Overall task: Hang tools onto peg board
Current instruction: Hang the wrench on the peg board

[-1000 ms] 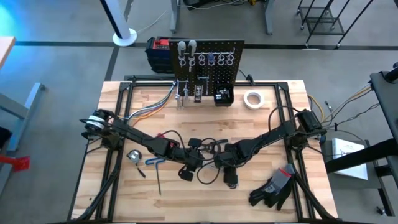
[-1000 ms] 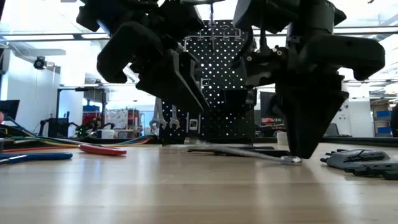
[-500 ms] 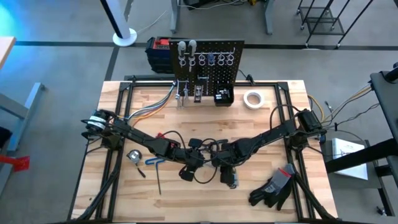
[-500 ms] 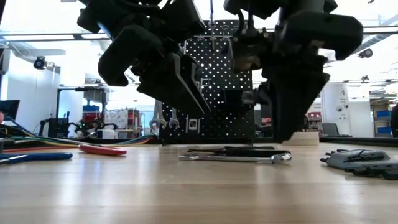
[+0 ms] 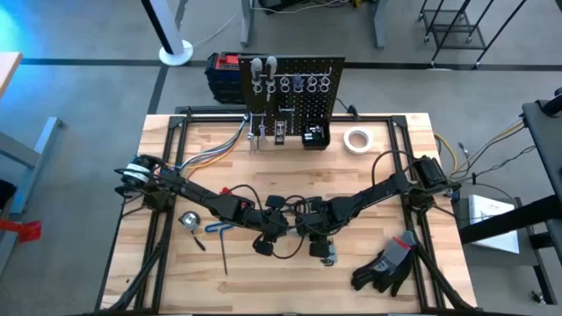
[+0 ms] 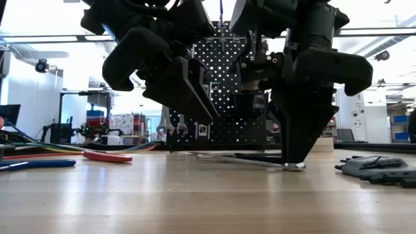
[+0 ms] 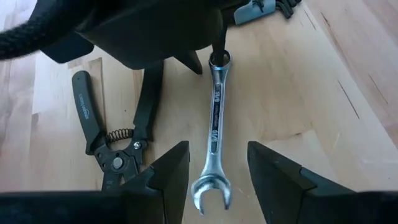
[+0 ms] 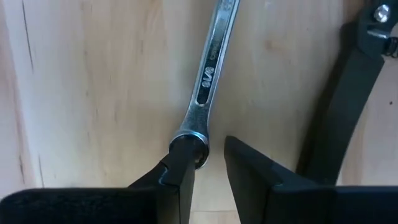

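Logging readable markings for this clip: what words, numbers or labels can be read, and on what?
Wrench: stamped marks on its shaft, too blurred to read.
Black pliers: embossed mark on one handle, unreadable.
Red-and-black box: nothing readable.
Nothing else carries readable text.

— Where are your arms?

— Both reach in toward the middle of the tabletop, nearer its front edge. My left gripper [image 7: 217,171] hangs above the surface, fingers spread.

— And the right?

— My right gripper [image 8: 208,163] points straight down, fingertips at the wood, jaws narrowly parted.
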### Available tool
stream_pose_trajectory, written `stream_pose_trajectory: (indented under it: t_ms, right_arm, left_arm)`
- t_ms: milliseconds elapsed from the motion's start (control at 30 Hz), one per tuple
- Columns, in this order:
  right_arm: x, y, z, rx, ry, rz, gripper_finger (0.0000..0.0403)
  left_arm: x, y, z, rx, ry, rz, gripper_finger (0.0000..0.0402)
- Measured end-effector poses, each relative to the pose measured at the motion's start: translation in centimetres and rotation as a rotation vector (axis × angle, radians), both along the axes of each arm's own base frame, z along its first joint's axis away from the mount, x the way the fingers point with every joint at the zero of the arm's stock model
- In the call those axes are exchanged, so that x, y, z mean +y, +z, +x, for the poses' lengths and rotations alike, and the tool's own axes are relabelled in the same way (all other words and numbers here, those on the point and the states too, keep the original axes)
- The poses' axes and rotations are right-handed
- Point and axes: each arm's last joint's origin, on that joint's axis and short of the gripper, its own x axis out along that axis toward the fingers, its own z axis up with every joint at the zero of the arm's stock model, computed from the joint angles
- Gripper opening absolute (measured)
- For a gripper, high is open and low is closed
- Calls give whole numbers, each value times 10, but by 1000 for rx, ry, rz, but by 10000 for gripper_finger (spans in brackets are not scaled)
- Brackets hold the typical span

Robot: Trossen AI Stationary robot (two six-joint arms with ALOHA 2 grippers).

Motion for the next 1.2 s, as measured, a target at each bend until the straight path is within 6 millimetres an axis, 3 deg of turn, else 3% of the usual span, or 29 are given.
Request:
stream_pose_trajectory:
  t_ms: [267, 433, 767, 1200]
  right_arm:
    - [-1, -4, -2, 14, 150, -42, 9]
    - [0, 1, 0, 11, 146, -57, 3]
    - [7, 32, 15, 13, 171, 4, 0]
    - [5, 42, 18, -10, 127, 66, 0]
  left_arm:
    - [0, 0, 0, 1, 19, -18, 152]
    - [0, 0, 0, -1, 36, -34, 152]
    - [-2, 6, 5, -82, -57, 34, 152]
    - [-5, 3, 1, -10, -176, -54, 152]
